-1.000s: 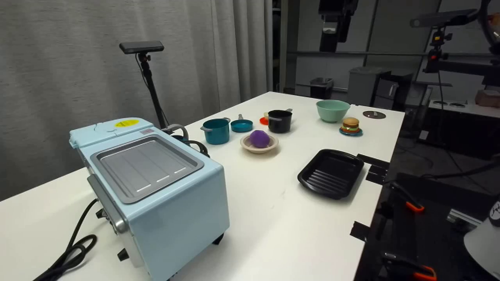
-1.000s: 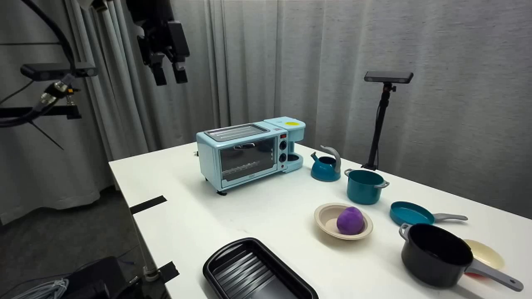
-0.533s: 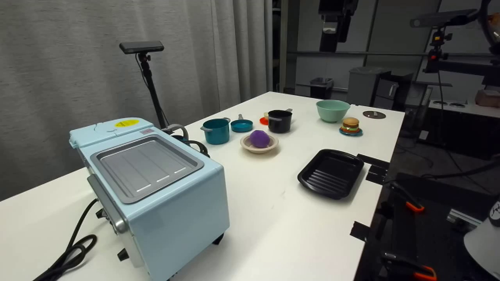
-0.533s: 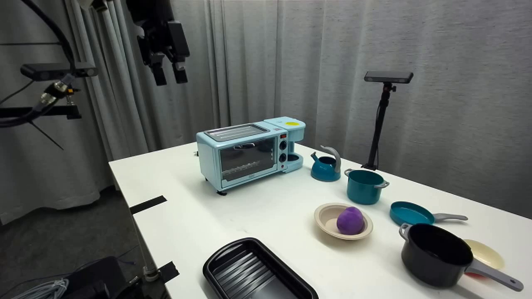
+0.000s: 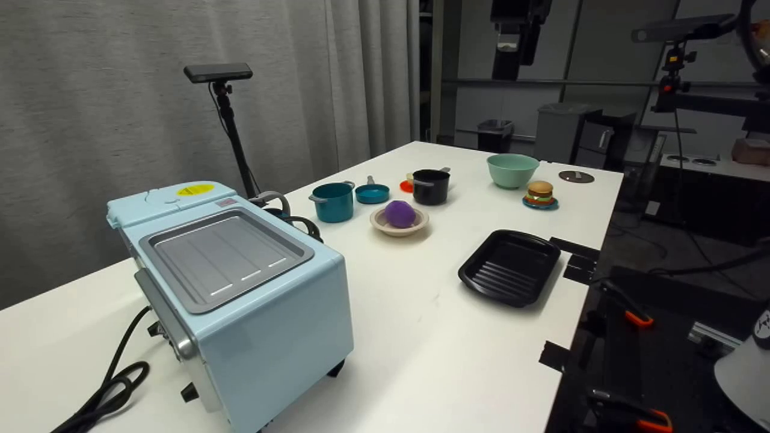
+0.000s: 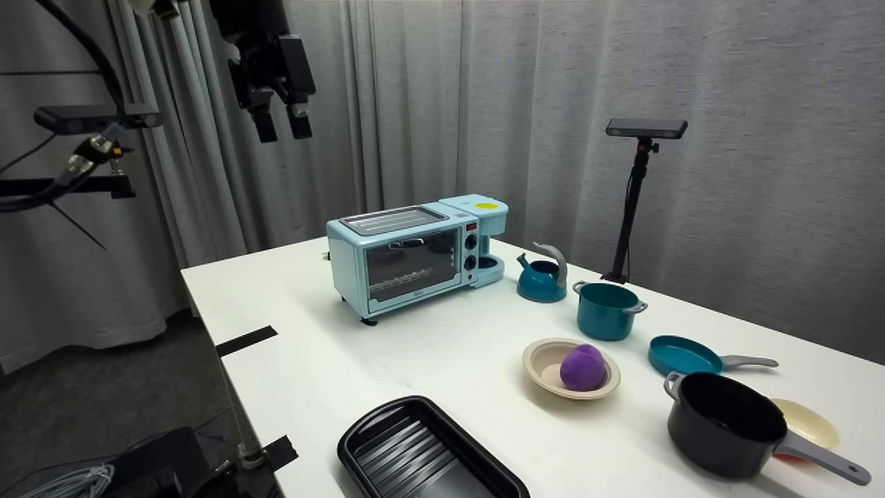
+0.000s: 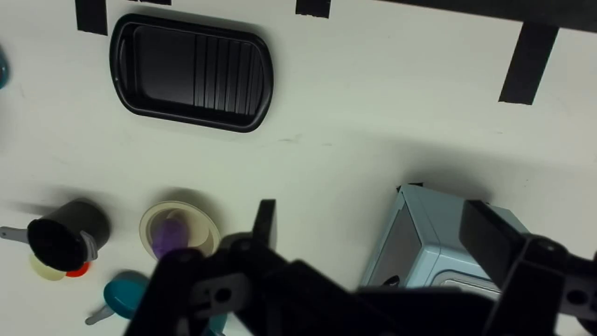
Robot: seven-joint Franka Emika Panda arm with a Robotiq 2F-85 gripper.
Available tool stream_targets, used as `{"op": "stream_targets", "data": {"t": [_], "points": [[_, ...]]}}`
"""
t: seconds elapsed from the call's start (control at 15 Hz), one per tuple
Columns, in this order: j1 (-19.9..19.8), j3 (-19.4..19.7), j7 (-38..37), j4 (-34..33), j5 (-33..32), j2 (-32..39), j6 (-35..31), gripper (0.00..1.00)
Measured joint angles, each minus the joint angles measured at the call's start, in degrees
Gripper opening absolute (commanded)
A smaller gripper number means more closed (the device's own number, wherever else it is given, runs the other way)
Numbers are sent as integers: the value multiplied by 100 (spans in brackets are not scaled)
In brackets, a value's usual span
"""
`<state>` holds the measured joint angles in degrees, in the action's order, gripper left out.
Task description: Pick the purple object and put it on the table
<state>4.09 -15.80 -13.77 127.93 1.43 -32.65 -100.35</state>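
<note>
The purple object [image 5: 400, 213] is a rounded purple lump lying in a shallow cream bowl [image 5: 415, 230]. The purple object [image 6: 583, 368] and the bowl [image 6: 541, 356] show the same way in an exterior view. In the wrist view the purple object [image 7: 170, 237] shows at lower left, partly hidden behind a finger mount. The white table [image 6: 429, 353] carries the bowl. My gripper [image 6: 283, 130] is open and empty, high above the table and far from the bowl. In the wrist view the gripper's fingers [image 7: 371, 205] are wide apart with nothing between them.
A light-blue toaster oven [image 6: 408, 259] stands on the table. A black tray [image 5: 511, 267] lies near the table's edge. A black pot [image 6: 722, 429], a teal pot [image 6: 606, 315], a teal pan [image 6: 684, 356] and a cream plate [image 6: 805, 420] are near the bowl. A green bowl [image 5: 511, 171] stands farther off.
</note>
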Motion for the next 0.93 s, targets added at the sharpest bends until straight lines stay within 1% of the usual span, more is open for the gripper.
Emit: {"op": "stream_targets", "data": {"t": [0.33, 0.53, 0.73, 0.93], "points": [[1, 29, 0, 0, 0, 42, -2, 100], [-2, 125, 1, -14, 0, 162, -21, 100], [-33, 328, 25, -81, -5, 423, -119, 100], [-94, 631, 126, -236, -7, 857, -371, 100]]}}
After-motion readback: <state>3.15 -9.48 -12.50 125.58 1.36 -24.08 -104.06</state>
